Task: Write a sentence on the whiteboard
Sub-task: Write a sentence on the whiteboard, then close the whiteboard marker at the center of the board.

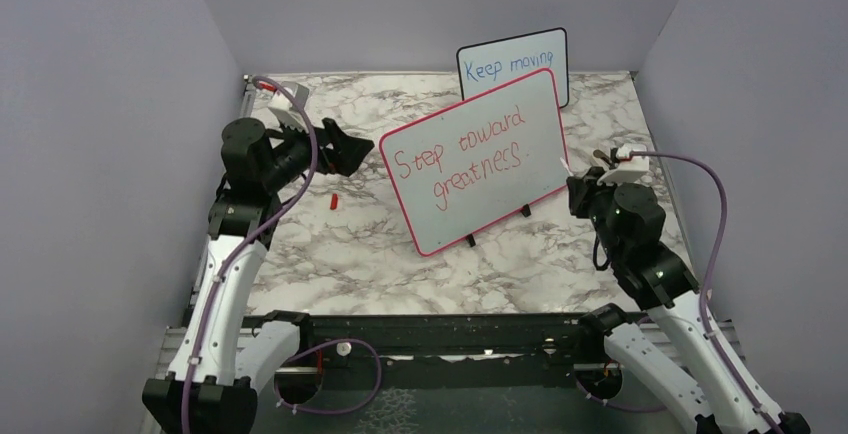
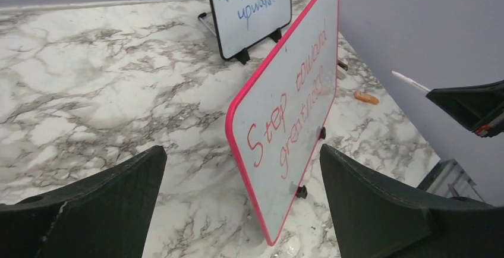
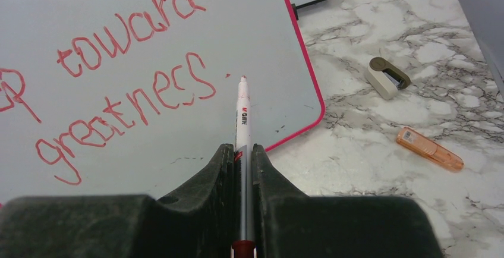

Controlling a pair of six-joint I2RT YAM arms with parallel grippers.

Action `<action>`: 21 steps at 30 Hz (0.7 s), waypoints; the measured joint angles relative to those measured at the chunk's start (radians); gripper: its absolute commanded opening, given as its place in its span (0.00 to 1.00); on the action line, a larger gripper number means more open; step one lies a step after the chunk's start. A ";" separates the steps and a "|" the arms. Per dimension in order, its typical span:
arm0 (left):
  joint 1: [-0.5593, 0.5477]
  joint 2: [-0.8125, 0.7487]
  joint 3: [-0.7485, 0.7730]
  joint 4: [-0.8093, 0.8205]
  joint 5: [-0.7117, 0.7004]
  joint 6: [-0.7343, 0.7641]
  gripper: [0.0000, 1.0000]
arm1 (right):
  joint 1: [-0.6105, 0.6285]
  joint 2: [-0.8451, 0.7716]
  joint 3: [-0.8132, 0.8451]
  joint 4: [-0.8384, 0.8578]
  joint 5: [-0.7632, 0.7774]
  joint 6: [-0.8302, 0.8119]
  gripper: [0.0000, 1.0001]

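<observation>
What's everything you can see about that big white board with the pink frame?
The large white board with the pink frame is a smooth rectangle with rounded corners, leaning back on small black feet on the marble-patterned table. Red handwritten words read "Step toward greatness." in two lines. A smaller black-framed board stands behind it. The open left gripper sits off its left edge, apart; the right gripper aims a white marker at its face, seemingly just clear.

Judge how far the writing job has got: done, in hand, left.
Done: the sentence, "Step toward greatness.", stands in red on the whiteboard. In hand: the right gripper holds the marker, tip off the board; the left gripper is open and empty. Left: apparently capping the marker and setting it down.
</observation>
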 measured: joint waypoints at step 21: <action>-0.002 0.047 -0.285 -0.132 -0.463 -0.014 0.91 | 0.000 -0.150 -0.015 -0.038 -0.057 0.015 0.00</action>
